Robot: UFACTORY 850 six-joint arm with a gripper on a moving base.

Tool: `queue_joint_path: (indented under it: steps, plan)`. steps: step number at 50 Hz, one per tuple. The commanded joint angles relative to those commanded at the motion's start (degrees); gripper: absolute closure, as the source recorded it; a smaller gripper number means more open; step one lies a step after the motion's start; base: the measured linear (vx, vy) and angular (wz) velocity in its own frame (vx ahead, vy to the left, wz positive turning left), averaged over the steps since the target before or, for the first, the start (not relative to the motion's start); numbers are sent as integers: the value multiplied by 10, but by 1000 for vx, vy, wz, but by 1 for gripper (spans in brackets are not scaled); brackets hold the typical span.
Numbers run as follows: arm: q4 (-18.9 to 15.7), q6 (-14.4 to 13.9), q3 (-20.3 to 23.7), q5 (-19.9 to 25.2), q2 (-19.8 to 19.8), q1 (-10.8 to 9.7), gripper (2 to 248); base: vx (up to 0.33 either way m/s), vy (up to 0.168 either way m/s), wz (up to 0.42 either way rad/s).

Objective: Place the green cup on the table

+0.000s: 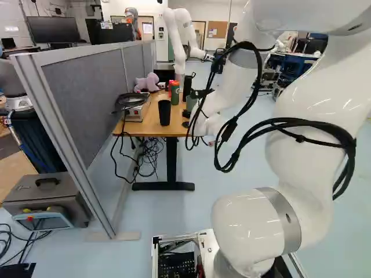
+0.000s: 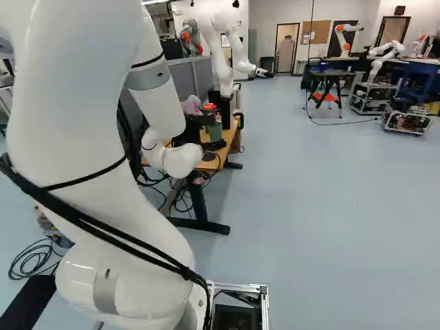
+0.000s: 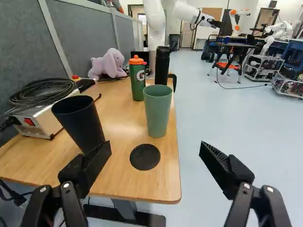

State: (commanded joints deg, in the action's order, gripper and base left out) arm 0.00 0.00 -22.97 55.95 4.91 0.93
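Robotics lab, white arms (image 3: 154, 28), equip. carts (image 3: 256, 65), cubicle-type partitions (image 3: 78, 38)

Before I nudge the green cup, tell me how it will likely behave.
The green cup would probably tip if pushed high up, being tall and narrower at the base. Its smooth, handleless side may slip in a light grip. Its even, round rim suggests stiff walls.

One large white letter (image 3: 140, 75) stands on the green bottle's side (image 3: 137, 89).
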Motion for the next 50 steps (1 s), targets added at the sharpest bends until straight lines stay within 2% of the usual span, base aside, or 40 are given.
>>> queue_joint_path:
  steps: [25, 50]
  plan:
    - [0, 0, 92, -31, -107, -5, 3, 0, 0, 0]
    - [0, 0, 152, -50, -177, -8, 3, 0, 0, 0]
